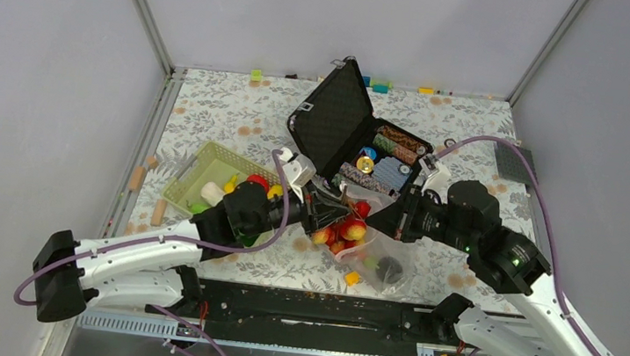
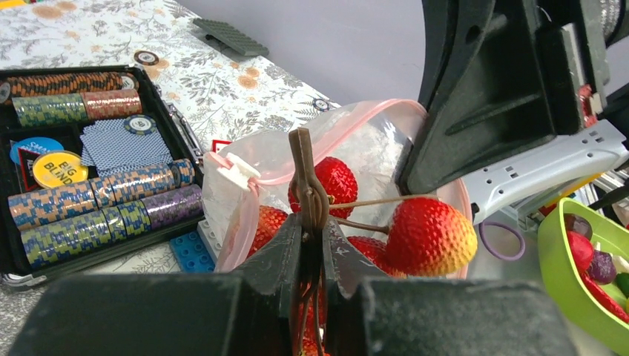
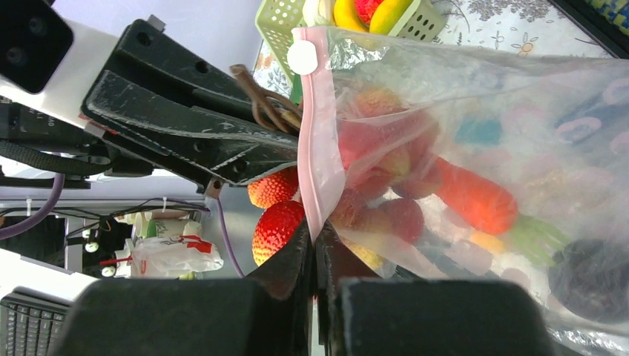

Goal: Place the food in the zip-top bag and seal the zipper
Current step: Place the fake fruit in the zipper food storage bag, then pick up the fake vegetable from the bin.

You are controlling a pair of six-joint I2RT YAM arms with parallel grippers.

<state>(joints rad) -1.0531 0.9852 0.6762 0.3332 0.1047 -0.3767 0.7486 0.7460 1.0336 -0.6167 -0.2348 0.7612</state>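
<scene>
The clear zip-top bag (image 1: 378,257) lies between the arms, its mouth facing left. My right gripper (image 3: 315,233) is shut on the pink zipper (image 3: 317,148) and holds the mouth edge up. Through the plastic I see an orange carrot (image 3: 475,200), a green leaf (image 3: 534,237) and a dark round fruit (image 3: 593,276). My left gripper (image 2: 311,222) is shut on the brown stem of the red berry cluster (image 2: 430,237), which hangs at the bag's mouth (image 2: 334,137), some berries inside the rim, some outside. A yellow banana (image 3: 386,13) lies in the basket.
A light green slatted basket (image 1: 206,175) with more toy food stands to the left of the bag. An open black case (image 1: 360,138) of poker chips sits just behind it. A blue block (image 2: 194,251) lies beside the bag. Small blocks line the back wall (image 1: 380,85).
</scene>
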